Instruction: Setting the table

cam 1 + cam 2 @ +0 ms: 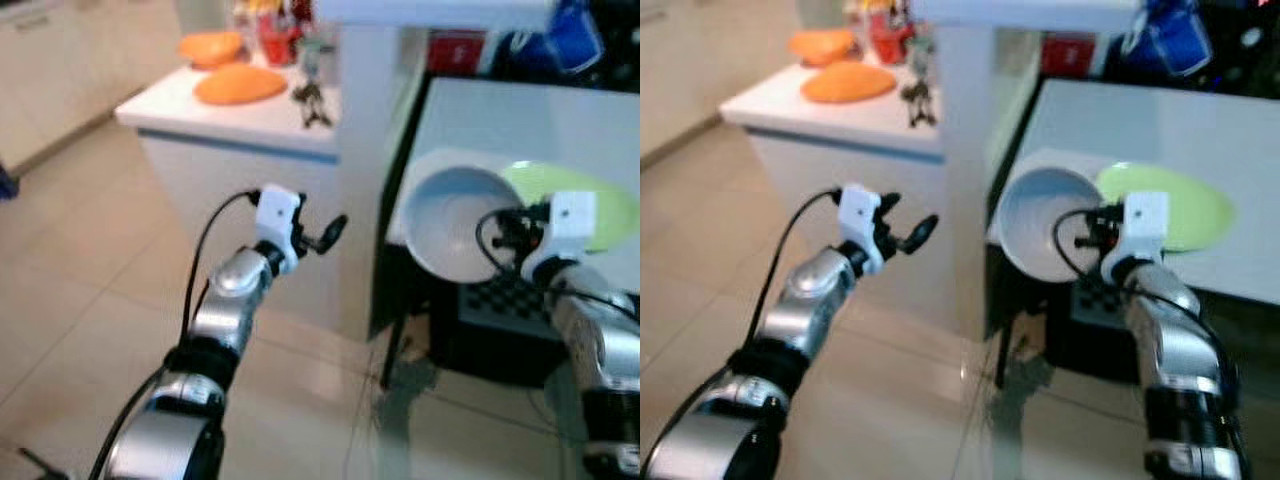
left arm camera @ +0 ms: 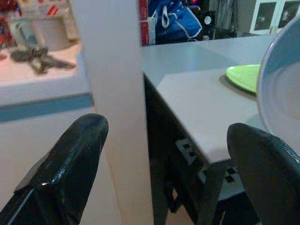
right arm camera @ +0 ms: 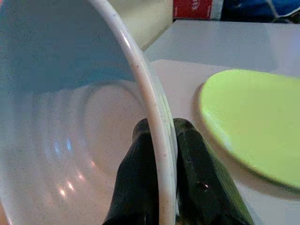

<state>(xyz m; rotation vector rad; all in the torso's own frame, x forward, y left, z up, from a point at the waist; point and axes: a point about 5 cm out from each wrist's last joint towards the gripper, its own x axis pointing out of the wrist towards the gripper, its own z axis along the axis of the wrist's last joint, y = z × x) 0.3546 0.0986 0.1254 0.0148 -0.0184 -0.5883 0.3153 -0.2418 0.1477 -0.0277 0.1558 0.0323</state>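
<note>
A white bowl hangs tilted on its side at the near left corner of the grey table. My right gripper is shut on the bowl's rim, one finger inside and one outside. Just right of the bowl a lime green plate lies flat on the table. My left gripper is open and holds nothing. It hovers in front of the white counter, left of the white pillar.
Two orange plates, keys and red containers sit on the white counter. A blue bag lies at the far side of the grey table. A black checkered box stands under the table. Beige tiled floor spreads to the left.
</note>
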